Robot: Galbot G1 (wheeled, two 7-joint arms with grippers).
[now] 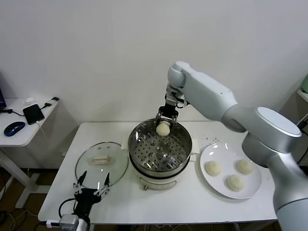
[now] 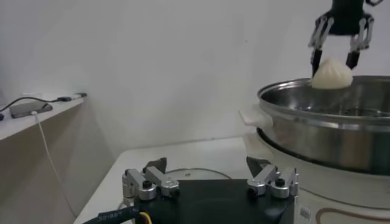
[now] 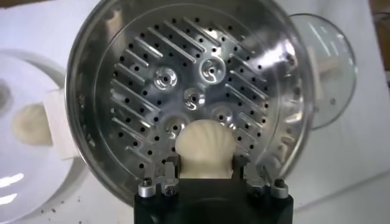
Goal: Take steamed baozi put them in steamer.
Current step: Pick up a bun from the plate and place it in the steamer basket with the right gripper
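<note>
Your right gripper (image 1: 164,121), at frame centre, is clamping a bun (image 1: 163,128) directly above the steamer's (image 1: 144,159) far rim, so you're lowering straight down.

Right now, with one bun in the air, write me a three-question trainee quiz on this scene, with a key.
1. True or false: the perforated tray inside the steamer already holds a bun.
2. How many baozi lie on the white plate? A) two B) three C) four
3. Fill in: the glass lid lies flat on the table on the robot's ____ side of the steamer.

Key
1. False. The tray is bare; the only bun near it, the held baozi, hangs in the right gripper above the steamer's far rim.
2. B, three.
3. Left. The left gripper, jaws open, hovers well above the table's near edge, by that lid.
</note>
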